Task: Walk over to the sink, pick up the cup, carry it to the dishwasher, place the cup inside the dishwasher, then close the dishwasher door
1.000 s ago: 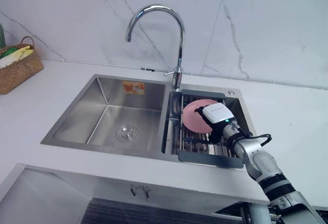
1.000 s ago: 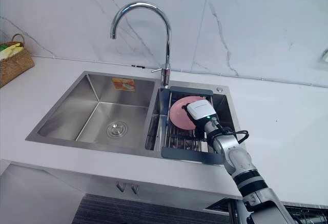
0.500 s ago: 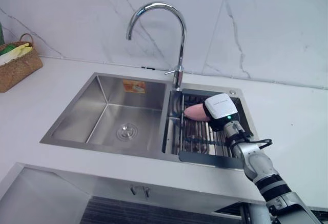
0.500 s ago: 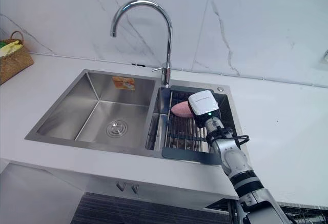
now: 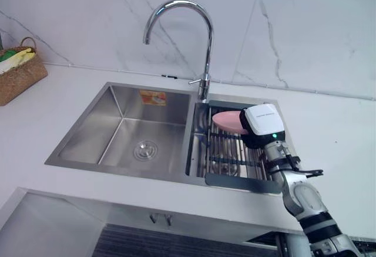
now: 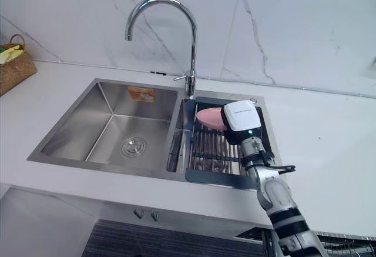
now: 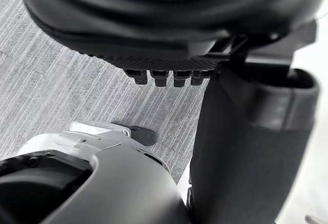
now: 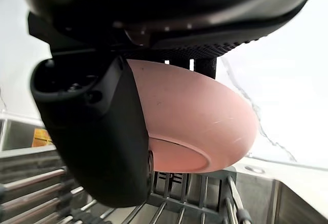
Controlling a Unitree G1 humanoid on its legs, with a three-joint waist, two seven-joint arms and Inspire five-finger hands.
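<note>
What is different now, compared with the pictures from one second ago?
The right hand, its thumb curled on the pink bowl-shaped cup, has lifted it off the metal rack in the sink and turned it from facing the camera to nearly edge-on. The chrome tap and woven basket stayed in place.

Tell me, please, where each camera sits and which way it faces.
Left eye view: on the head, looking down at the sink; right hand above its drain rack.
Right eye view: beside it, sharing that sink and hand.
Left wrist view: on the left wrist, facing the floor past the left hand.
Right wrist view: on the right wrist, along the right hand gripping the pink bowl.
</note>
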